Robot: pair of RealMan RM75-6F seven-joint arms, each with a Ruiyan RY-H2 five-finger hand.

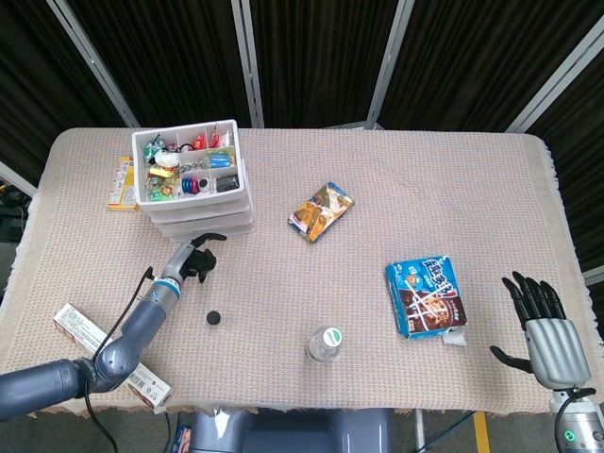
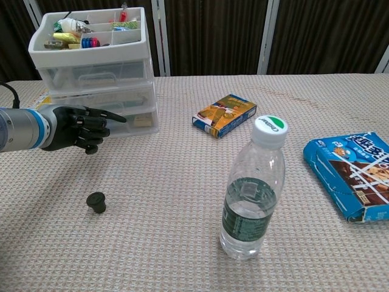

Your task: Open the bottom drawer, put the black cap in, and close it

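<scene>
A cloth-covered table (image 1: pixel 377 179) carries a drawer unit (image 1: pixel 193 189), black cap (image 1: pixel 214 318), water bottle (image 1: pixel 326 344) and snack packs (image 1: pixel 427 295).

Head view: high, looking almost straight down on the whole table (image 1: pixel 377 189), well back, dark curtains along the far edge. Chest view: well above the table top, looking down at a slant across the cloth, close to the water bottle (image 2: pixel 252 188).

Shared by both: the left hand (image 1: pixel 193 257) (image 2: pixel 76 126), the drawer unit (image 1: pixel 193 184) (image 2: pixel 97 67) just beyond its fingers, the black cap (image 1: pixel 214 318) (image 2: pixel 96 201) near it on the robot's side, bottle, snack packets.

Right hand (image 1: pixel 547 330): head view only.
</scene>
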